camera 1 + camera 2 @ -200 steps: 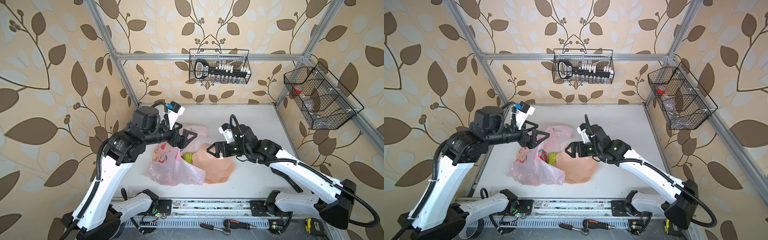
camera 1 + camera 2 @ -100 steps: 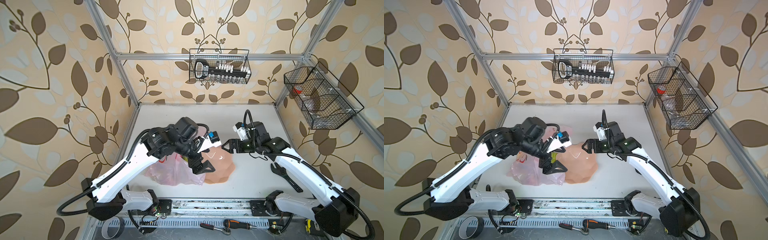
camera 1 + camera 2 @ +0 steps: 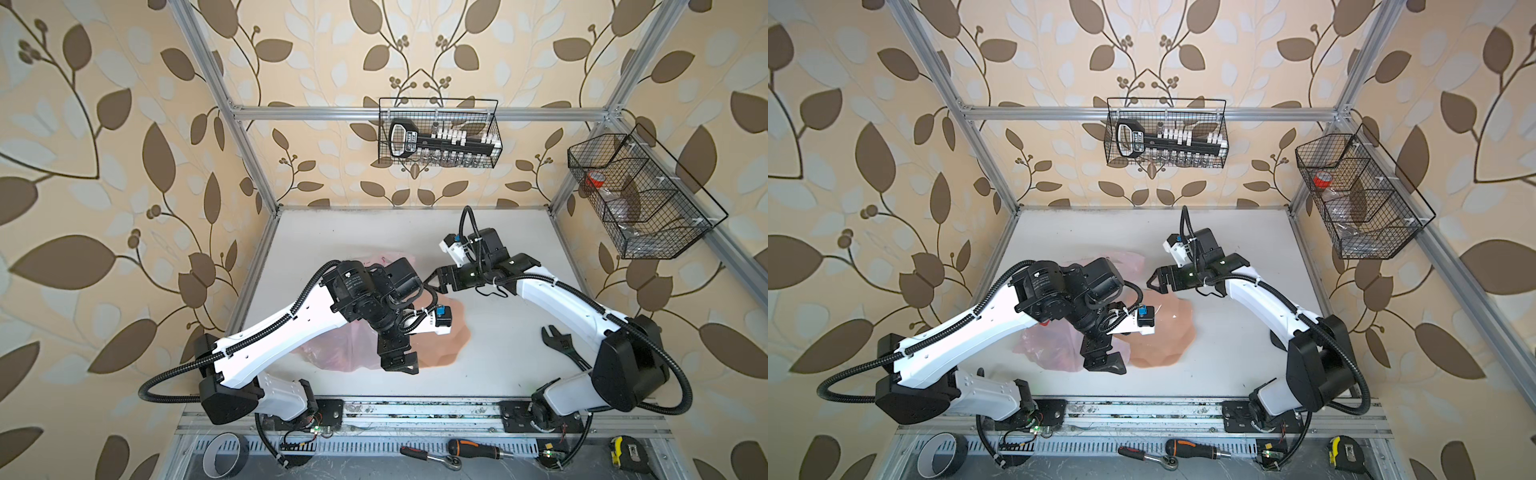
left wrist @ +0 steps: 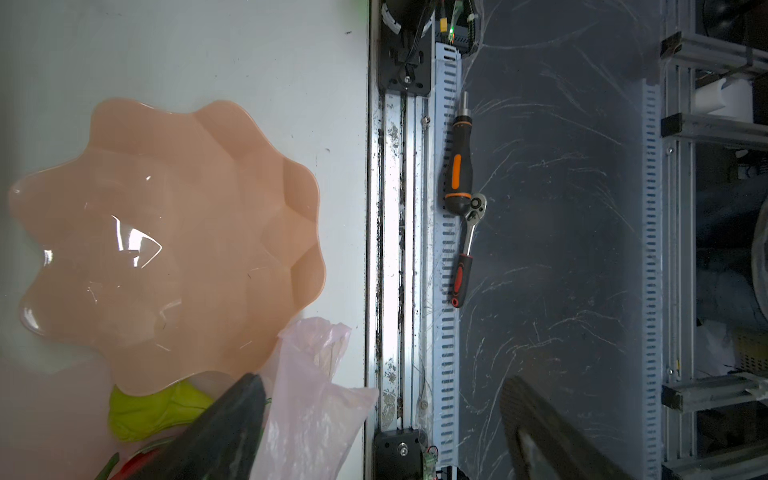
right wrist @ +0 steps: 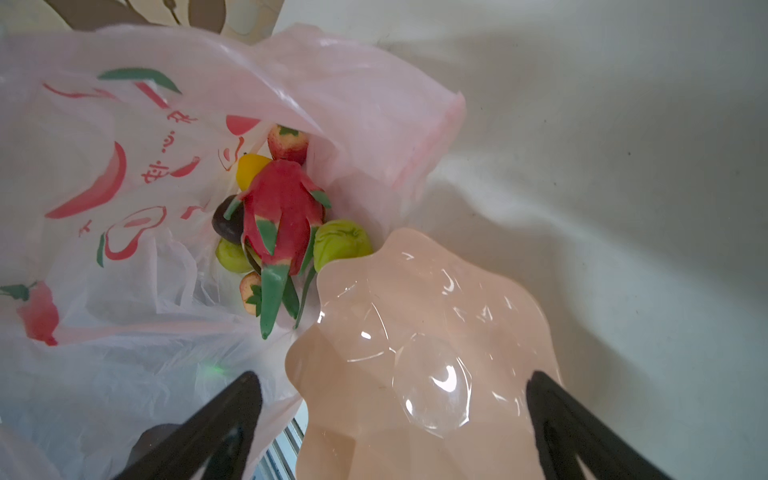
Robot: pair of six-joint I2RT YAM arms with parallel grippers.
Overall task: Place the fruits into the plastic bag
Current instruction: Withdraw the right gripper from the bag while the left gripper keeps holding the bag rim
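Our left gripper [image 4: 380, 380] and right gripper [image 5: 392, 375] hang wide open, empty, while the small toy fruits [image 5: 291, 232] lie in the mouth of the thin pink plastic bag [image 5: 353, 95] at the front edge of the white tabletop [image 3: 478, 353], the pink-red dragon fruit [image 5: 278, 195] pointing lengthwise at the right one, the left seemingly nearer.

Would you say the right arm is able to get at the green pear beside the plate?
Probably yes: the right claw is open near the plate, and the pear lies uncovered at the bag mouth. The dragon fruit and plate rim crowd it, so it looks tight.
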